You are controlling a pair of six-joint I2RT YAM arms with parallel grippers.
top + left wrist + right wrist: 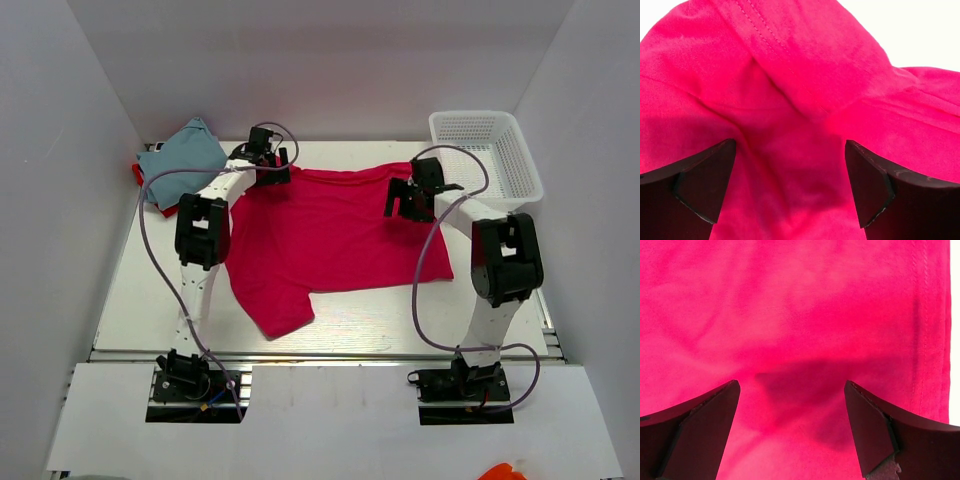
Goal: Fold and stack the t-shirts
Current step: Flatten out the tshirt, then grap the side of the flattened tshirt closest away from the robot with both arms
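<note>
White walls (320,70) box in the white table (135,300) on three sides. Light is even. A metal rail (330,355) lines its near edge.

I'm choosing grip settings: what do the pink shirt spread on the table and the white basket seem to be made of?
The pink t-shirt looks like soft, matte knit cloth, perhaps cotton jersey: it creases and shows stitched seams in the wrist views. The white basket looks like rigid moulded plastic: regular mesh holes, firm rim; its finish is too small to judge.

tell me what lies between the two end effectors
Only the spread magenta-pink cloth t-shirt, from left end effector to right end effector, in the top view.
</note>
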